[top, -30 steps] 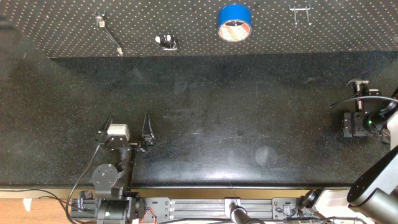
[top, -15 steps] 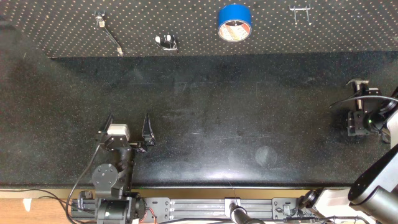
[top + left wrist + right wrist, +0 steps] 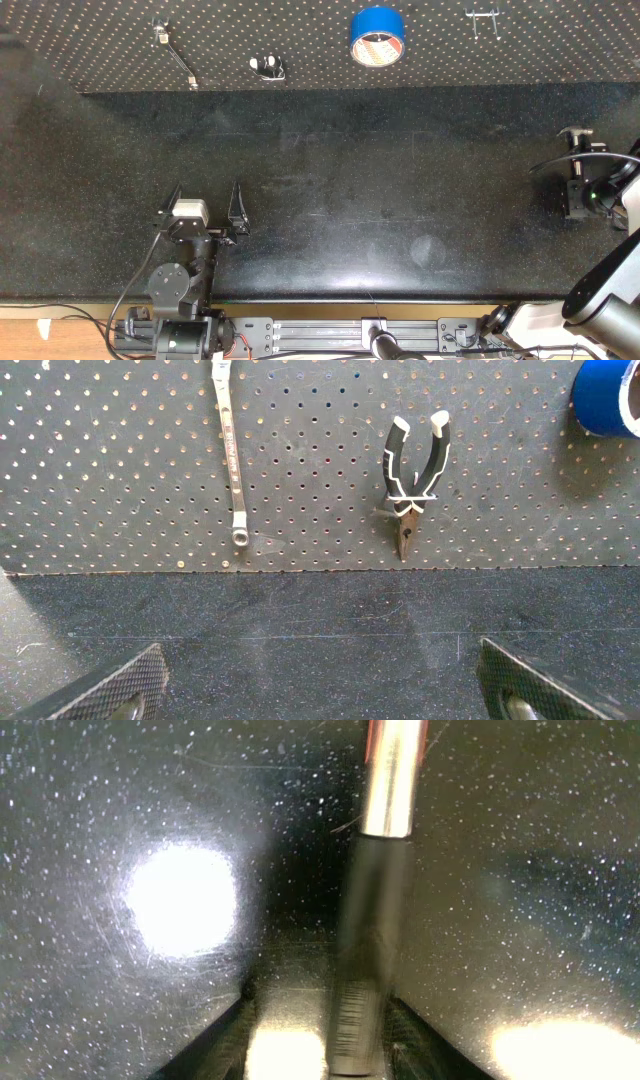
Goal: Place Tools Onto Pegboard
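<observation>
A hammer lies at the table's far right, its head [image 3: 574, 133] pointing toward the pegboard [image 3: 300, 45]. My right gripper [image 3: 580, 190] is low over its handle. In the right wrist view the black grip and metal shaft [image 3: 375, 900] run between the fingers of the right gripper [image 3: 320, 1025], which stand open on either side of it, the grip closer to one. My left gripper [image 3: 205, 205] rests open near the front left with nothing in it, and in its own wrist view the left gripper [image 3: 320, 700] faces the board. On the board hang a wrench [image 3: 230, 450], pliers [image 3: 410, 480] and blue tape [image 3: 377, 35].
A bare metal hook [image 3: 483, 20] sticks out of the pegboard at the upper right. The black tabletop [image 3: 350, 190] spreads between the arms, with bright light glare on it under the right gripper. The table's right edge lies close to the hammer.
My right gripper has shifted slightly to the right and toward the front along the hammer. The hammer's head has stayed where it was, and the left arm has not moved.
</observation>
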### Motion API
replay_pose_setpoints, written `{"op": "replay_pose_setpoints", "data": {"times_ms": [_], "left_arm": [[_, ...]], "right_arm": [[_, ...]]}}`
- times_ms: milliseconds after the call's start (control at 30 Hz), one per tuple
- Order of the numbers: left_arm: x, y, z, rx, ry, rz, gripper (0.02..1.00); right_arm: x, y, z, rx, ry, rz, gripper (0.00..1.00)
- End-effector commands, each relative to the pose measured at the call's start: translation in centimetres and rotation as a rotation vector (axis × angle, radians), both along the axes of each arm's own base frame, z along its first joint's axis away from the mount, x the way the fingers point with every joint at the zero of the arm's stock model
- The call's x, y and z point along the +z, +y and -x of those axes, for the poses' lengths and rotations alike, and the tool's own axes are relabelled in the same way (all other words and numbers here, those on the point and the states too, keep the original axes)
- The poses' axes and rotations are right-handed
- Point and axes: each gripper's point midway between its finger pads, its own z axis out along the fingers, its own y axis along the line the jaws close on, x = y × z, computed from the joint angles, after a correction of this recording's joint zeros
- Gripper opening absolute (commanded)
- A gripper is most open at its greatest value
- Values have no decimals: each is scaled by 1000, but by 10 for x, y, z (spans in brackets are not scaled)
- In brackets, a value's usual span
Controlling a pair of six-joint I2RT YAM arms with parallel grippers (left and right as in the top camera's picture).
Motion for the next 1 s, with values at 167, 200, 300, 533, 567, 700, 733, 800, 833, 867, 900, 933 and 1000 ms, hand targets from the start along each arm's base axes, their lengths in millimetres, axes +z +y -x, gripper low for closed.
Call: {"op": "replay_pose_setpoints", "data": {"times_ms": [167, 200, 300, 533, 567, 700, 733, 800, 833, 867, 900, 933, 1000], "left_arm": [[-1, 2, 0, 9, 2, 1, 996], [-1, 2, 0, 9, 2, 1, 996], [-1, 2, 0, 9, 2, 1, 996], [-1, 2, 0, 9, 2, 1, 996], [-1, 2, 0, 9, 2, 1, 996], [-1, 2, 0, 9, 2, 1, 996], [-1, 2, 0, 9, 2, 2, 996], [-1, 2, 0, 9, 2, 1, 996], [-1, 2, 0, 9, 2, 1, 996], [-1, 2, 0, 9, 2, 1, 996], [-1, 2, 0, 9, 2, 1, 993], [-1, 2, 0, 9, 2, 1, 996], [-1, 2, 0, 9, 2, 1, 996]], "right_arm": [[0, 0, -3, 2, -9, -13, 80], [0, 0, -3, 2, -9, -13, 80], [0, 0, -3, 2, -10, -13, 80], [98, 23, -53, -305, -422, -96, 75], [112, 34, -59, -312, -464, -106, 75], [173, 107, -90, -155, -665, -150, 75], [188, 125, -96, -114, -717, -168, 75], [209, 157, -99, -42, -786, -197, 75], [211, 166, -100, -16, -789, -206, 77], [211, 173, -101, 3, -787, -213, 75], [207, 182, -102, 27, -775, -218, 75], [203, 189, -103, 44, -761, -220, 77], [199, 197, -105, 65, -750, -224, 75]]}}
